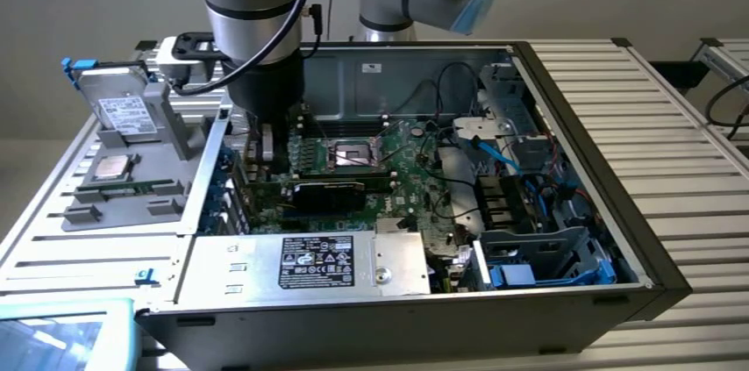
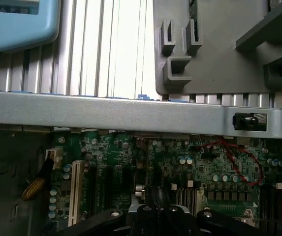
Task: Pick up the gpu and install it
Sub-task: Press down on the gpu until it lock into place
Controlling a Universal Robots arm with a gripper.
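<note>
The gpu (image 1: 325, 194), a black shroud on a green card, stands on the motherboard (image 1: 404, 160) inside the open computer case, just below the CPU socket (image 1: 354, 154). My gripper (image 1: 272, 159) hangs low inside the case, close to the gpu's end on the exterior view's left. Its fingers are shut, and I cannot tell whether they touch the card. In the wrist view the gripper (image 2: 155, 199) sits over the motherboard's expansion slots (image 2: 77, 189), with its dark fingers pressed together and no shroud between them.
Outside the case on the exterior view's left, a grey holder tray (image 1: 175, 139) carries a metal drive (image 1: 123, 112) and a narrow RAM stick (image 1: 131, 185). The power supply (image 1: 316, 264) fills the case's near side. Cables (image 1: 492, 147) and a drive cage (image 1: 545, 257) crowd its right. The case wall (image 2: 131, 110) runs beside the gripper.
</note>
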